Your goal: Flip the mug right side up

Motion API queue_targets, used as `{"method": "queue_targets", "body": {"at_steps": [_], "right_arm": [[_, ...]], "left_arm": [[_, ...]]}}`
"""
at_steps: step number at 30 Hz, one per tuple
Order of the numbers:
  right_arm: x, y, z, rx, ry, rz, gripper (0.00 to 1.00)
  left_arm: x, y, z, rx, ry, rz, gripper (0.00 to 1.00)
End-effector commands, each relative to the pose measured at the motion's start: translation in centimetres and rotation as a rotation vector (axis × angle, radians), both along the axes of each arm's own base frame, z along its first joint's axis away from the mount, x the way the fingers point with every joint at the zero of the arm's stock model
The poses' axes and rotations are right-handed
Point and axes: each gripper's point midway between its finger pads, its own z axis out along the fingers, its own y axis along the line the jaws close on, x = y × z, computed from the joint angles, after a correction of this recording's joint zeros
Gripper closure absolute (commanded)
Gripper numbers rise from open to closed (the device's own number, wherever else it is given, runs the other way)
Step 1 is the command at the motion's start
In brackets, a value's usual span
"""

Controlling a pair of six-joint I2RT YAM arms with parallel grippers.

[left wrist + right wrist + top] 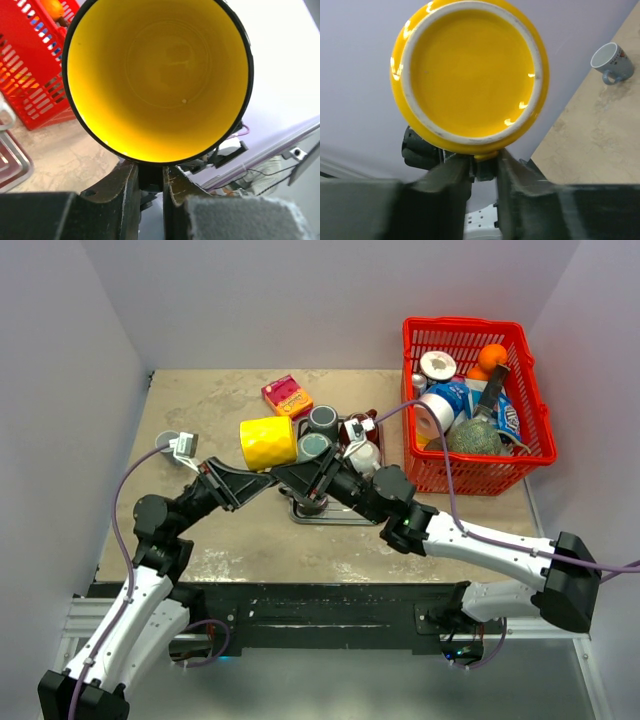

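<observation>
Tray (332, 521) of grey mugs (322, 421) sits beside yellow mug (268, 442)

A red basket (470, 478) stands at the far right of the table (200, 405), on my right side. It holds an orange (492, 357), a white roll (437, 366), a blue and white pack (452, 400) and a greenish ball (472, 437). A metal tray (330, 518) lies mid-table, carrying a grey cup (322, 420) with a second grey cup (314, 447) just in front of it. A pink box (287, 396) lies near the tray's far left corner. A white cup (170, 443) sits near the left edge, well apart from the tray.
</observation>
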Motion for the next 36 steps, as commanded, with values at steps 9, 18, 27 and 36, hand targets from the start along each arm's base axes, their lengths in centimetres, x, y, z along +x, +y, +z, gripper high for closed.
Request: {"method": "queue_targets", "body": {"at_steps": [9,18,27,36], "right_arm": [[-0.4,-2.0,-1.1,-0.102,0.073,-0.098,0.11],[1.1,-7.4,-7.1,-0.308,0.250,-0.320,0.07],[0.4,-12.8,-8.3,-0.392,0.276,-0.438,0.07],[-0.2,-15.0,-8.0,-0.426,0.276,-0.464,0.06]], "left_arm": [[4.0,1.9,0.1,0.202,-0.050,0.259,1.00],[8.8,6.1,-3.2,0.614,0.050,0.513,1.00],[15.7,10.5,-9.6,1.013,0.189,0.702,1.00],[21.7,14.2,-14.0,1.153,0.334,0.827,1.00]]}}
